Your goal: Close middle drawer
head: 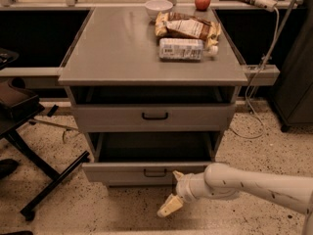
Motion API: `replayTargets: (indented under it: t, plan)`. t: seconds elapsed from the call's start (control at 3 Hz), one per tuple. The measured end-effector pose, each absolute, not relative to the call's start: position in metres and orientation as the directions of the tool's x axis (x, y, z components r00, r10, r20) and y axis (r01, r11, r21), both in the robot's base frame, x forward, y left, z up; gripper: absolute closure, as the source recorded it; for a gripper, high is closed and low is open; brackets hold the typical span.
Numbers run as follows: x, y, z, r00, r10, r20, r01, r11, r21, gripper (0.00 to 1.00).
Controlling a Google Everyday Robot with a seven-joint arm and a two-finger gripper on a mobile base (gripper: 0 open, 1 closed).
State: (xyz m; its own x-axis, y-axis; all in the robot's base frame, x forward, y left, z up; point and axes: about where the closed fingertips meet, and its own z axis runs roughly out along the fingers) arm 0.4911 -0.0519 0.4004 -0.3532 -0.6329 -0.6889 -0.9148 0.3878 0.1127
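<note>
The middle drawer [117,172] is plain grey, its handle [155,172] black. Below its front, the gripper [171,204] is cream-yellow on a white arm [254,187]. The floor [259,151] is beige with dark speckles.

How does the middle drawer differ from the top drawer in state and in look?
The middle drawer is pulled far out, its tray open to view; the top drawer is partly open. The middle drawer's front is shorter than the top drawer's. The gripper is low before the middle drawer's front, just right of its handle, and far from the top drawer. Both are grey, each with a small dark centre handle.
</note>
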Motion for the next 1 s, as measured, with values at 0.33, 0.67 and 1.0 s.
replayTargets:
  t: [0.33,0.67,1.0]
  plan:
    - [0.507,-0.036,0.412,-0.305,-0.642,-0.704,-0.929,0.364,0.070,0.00]
    - [0.520,-0.017,0.415,-0.275,-0.651,-0.707,-0.941,0.332,0.061,0.00]
    - [0.530,-0.018,0.408,-0.277,-0.642,-0.715,-0.939,0.340,0.059,0.00]
